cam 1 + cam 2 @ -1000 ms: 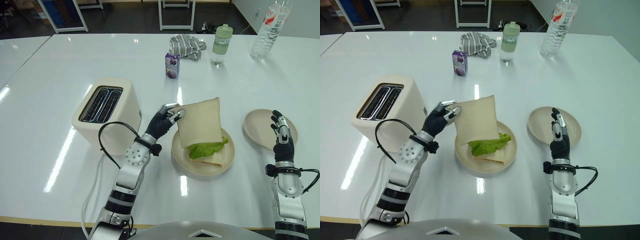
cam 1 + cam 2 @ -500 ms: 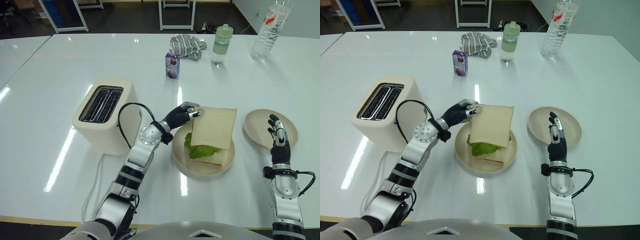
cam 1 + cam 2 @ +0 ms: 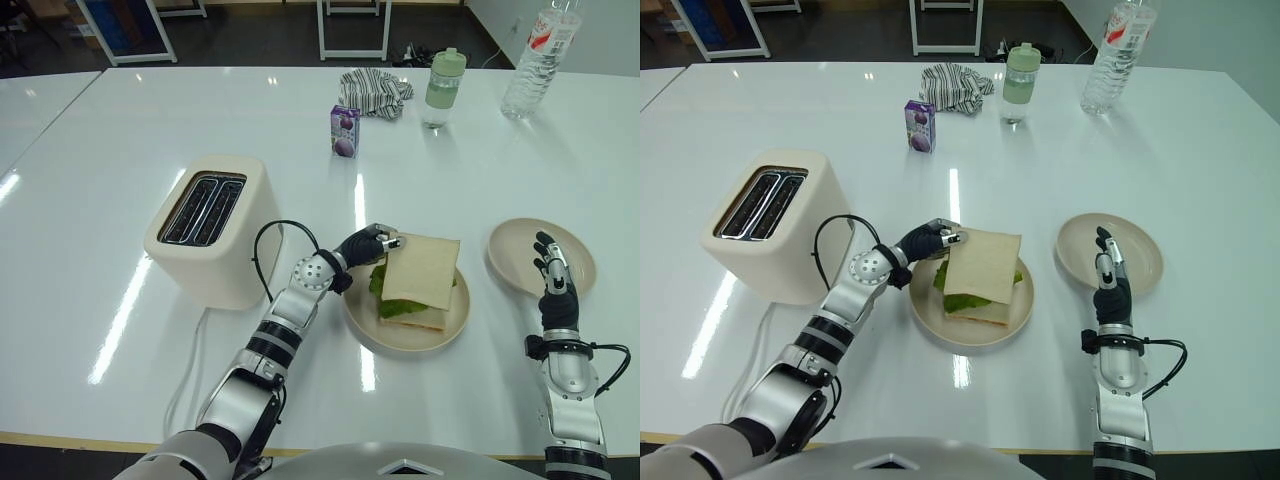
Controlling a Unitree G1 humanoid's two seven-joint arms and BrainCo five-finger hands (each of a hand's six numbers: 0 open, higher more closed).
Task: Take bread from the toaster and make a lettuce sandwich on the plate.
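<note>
Centre right of the frame: round beige plate (image 3: 400, 337) on the glossy white desk (image 3: 150, 120), bearing a lower slice of white bread (image 3: 428, 321), a leaf of green lettuce (image 3: 397, 307) and, over both, a square top slice of white bread (image 3: 420, 268) (not squarely aligned, lettuce peeking out along the left and front edges). Just left of the plate's upper rim, the left robot hand (image 3: 366, 243), fingers curled and pinching the upper left corner of the top slice.

Left of centre: cream two-slot toaster (image 3: 205, 228), well apart from the plate, with the left arm lying across the gap between them.

Lower right: right robot hand (image 3: 552, 282) upright, fingers straight, holding nothing, at the near rim of a second round beige plate (image 3: 512, 252). Only a narrow strip of desk between the two plates.

Broad open desk above the sandwich, up to a small purple carton (image 3: 344, 131) at upper centre. Farther back, along the desk's far edge: striped cloth (image 3: 374, 92), pale green bottle (image 3: 442, 88) and, at the upper right corner, a clear plastic water bottle (image 3: 531, 62). More open desk to the right of the second plate, out to the frame's edge.
</note>
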